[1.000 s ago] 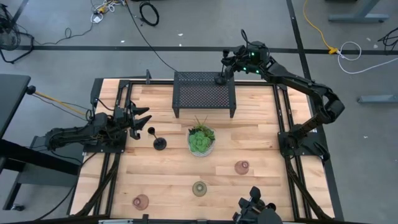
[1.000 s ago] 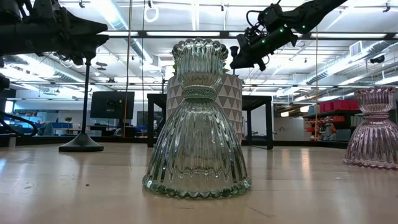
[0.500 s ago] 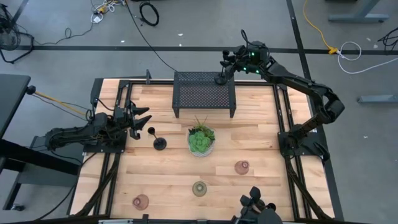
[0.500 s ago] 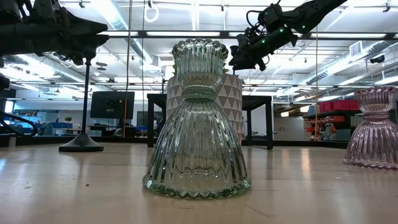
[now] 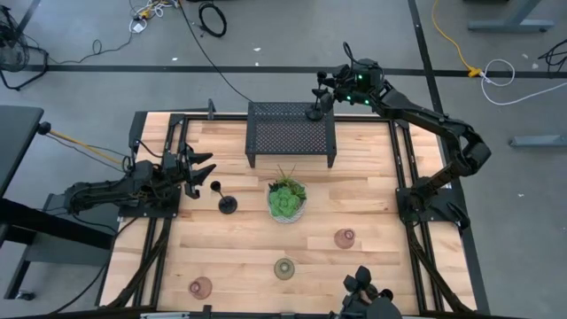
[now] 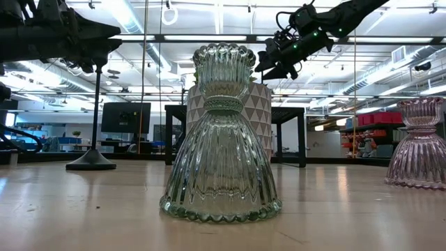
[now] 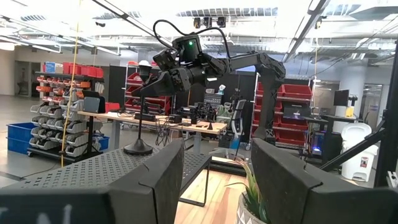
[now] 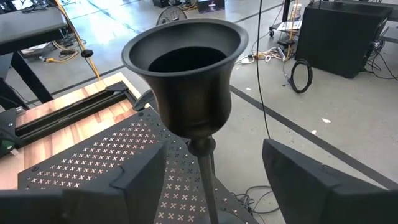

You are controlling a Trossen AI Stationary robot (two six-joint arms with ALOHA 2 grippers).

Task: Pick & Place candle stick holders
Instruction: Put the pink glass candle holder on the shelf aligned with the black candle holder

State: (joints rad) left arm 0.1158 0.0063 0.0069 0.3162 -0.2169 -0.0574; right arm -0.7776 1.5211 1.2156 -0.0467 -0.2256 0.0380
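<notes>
Our right gripper (image 8: 208, 171), jaws apart, flanks the black candle holder (image 5: 314, 112) standing on the mesh rack (image 5: 291, 133), seemingly released; left gripper (image 5: 199, 170) waits, jaws apart.

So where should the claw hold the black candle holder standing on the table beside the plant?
Grip the thin stem of the black holder, coming level from the left claw's side. It stands upright; base and cup are wider, and the plant blocks the other side.
</notes>
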